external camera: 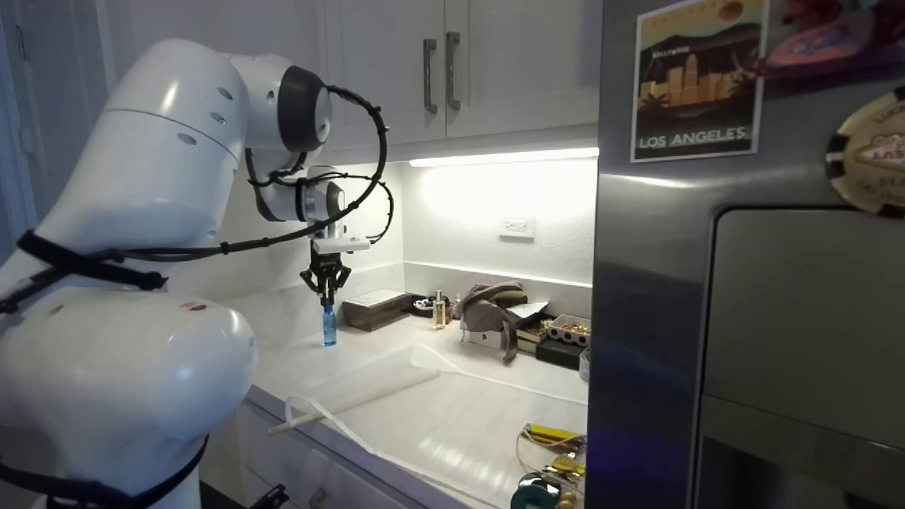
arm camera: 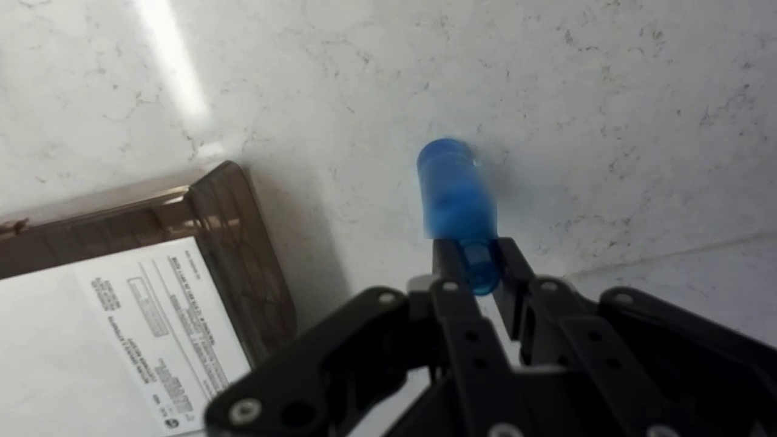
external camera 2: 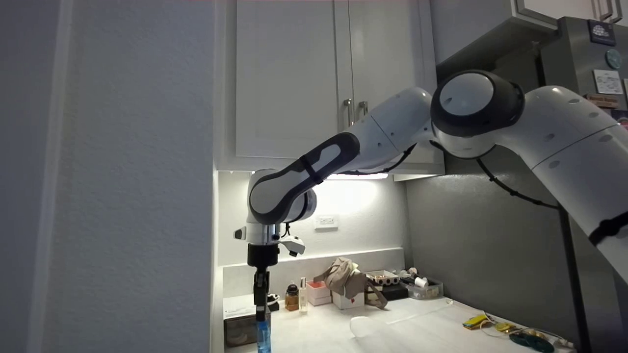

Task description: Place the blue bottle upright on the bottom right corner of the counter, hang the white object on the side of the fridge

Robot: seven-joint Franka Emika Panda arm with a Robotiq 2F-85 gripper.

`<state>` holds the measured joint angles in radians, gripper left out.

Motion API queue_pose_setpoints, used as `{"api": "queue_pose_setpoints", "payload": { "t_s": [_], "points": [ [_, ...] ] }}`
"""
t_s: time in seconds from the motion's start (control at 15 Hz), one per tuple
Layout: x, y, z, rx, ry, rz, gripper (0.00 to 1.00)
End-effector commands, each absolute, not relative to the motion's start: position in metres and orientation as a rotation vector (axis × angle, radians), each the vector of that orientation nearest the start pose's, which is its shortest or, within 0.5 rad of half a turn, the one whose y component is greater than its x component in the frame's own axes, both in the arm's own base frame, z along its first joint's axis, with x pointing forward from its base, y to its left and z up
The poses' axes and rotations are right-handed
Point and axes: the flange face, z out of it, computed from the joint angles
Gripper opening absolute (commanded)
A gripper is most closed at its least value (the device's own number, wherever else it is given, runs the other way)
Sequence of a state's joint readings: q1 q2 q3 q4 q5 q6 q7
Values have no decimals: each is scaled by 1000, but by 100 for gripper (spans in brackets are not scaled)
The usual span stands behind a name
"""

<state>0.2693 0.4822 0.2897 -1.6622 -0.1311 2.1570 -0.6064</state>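
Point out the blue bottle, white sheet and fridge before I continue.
Blue bottle (arm camera: 458, 197), in the wrist view: middle of its body.
White sheet (external camera: 445, 417), in an exterior view: its flat part.
Fridge (external camera: 654, 283), in an exterior view: bare steel surface.

The hand (external camera: 328, 302) points straight down, its fingers (arm camera: 513, 267) close together in a firm grip. The wrist (external camera 2: 274, 198) stands directly above it; from there the arm (external camera 2: 397, 125) slants up to a bent elbow (external camera 2: 467, 94), well above the hand.
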Motion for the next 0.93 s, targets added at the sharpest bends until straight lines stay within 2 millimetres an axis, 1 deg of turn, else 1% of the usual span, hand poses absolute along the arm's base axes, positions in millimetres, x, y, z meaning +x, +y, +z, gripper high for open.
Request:
{"api": "queue_pose_setpoints", "payload": {
  "t_s": [0.0, 0.67, 0.87],
  "points": [
    [594, 345, 345, -2548, -1823, -33, 5],
    [600, 354, 351, -2532, -1833, -73, 5],
    [603, 358, 350, -2520, -1840, -86, 5]
  ]
}}
